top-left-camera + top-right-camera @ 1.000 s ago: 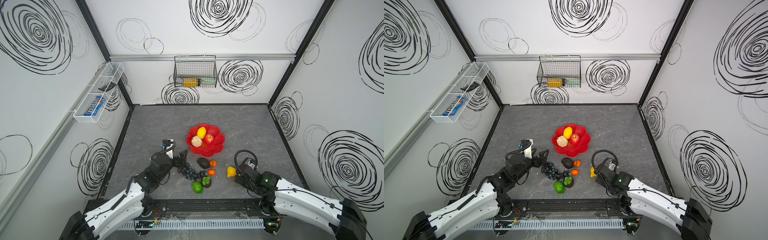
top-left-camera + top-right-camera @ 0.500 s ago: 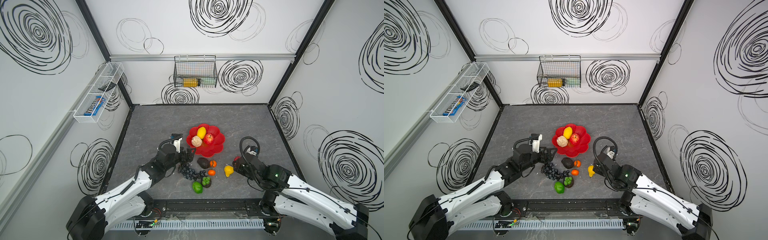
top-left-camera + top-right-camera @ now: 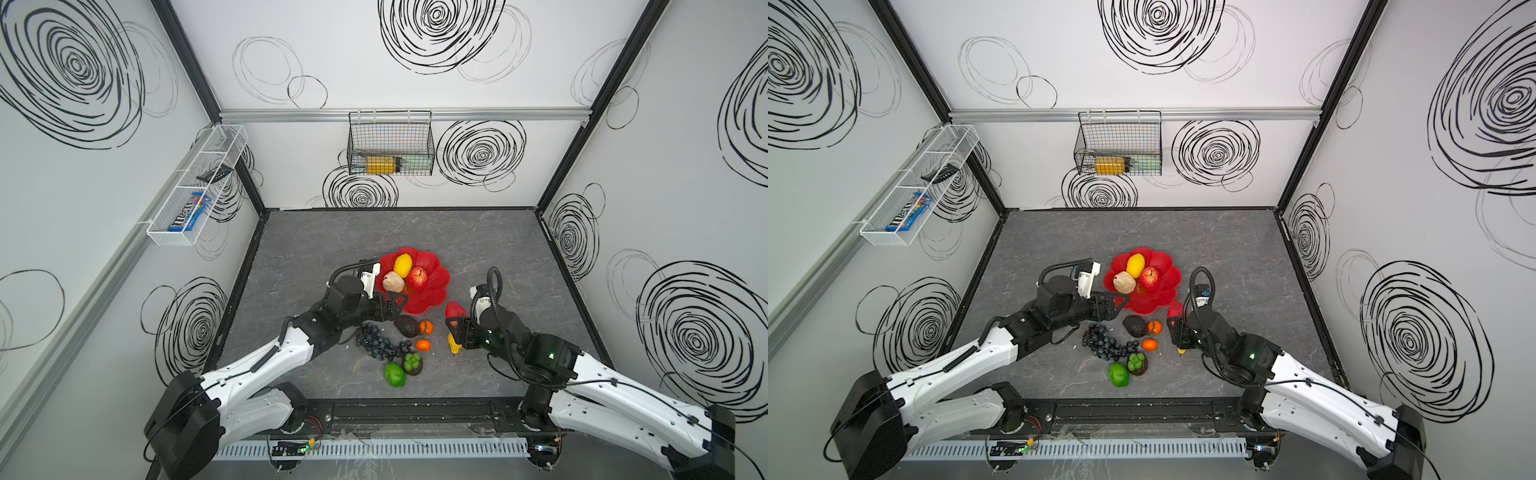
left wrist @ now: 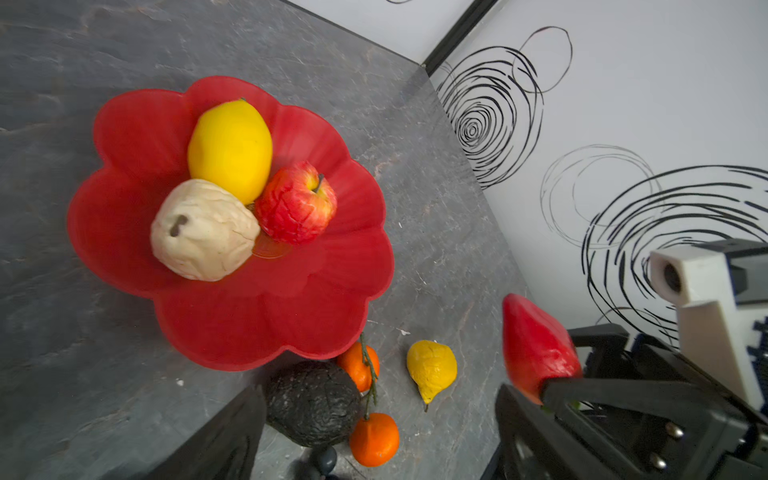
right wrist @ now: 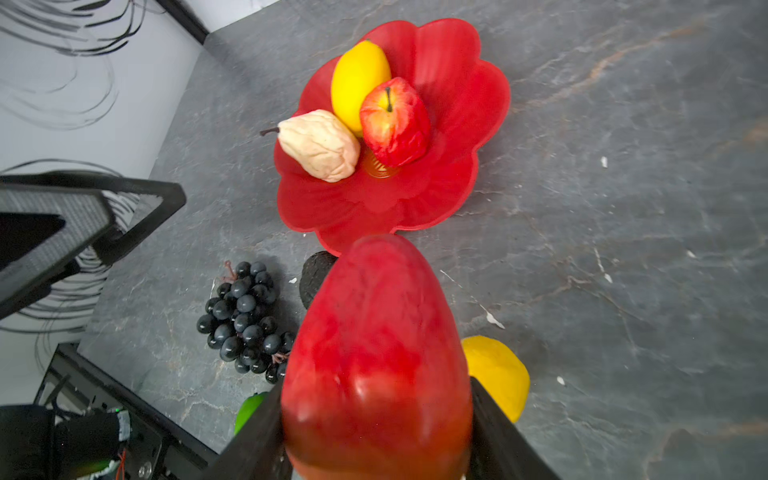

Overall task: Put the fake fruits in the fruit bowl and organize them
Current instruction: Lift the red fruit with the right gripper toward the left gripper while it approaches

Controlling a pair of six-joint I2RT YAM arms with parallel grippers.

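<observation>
The right hand grips the red strawberry and holds it up off the bench, just beside the fruit bowl. The left hand is wide open and empty, near the bowl's edge. A lemon, an apple and a cream fruit sit in the bowl. Next, I think, the strawberry must go over a bare spot in the bowl and be let go gently. The grapes and avocado lie on the bench.

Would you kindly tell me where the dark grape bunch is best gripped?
Probably from straight above, with the jaws across the broad end of the grape bunch. It lies flat and tapers toward the green lumpy fruit, while the broad end has bare table beside it.
</observation>
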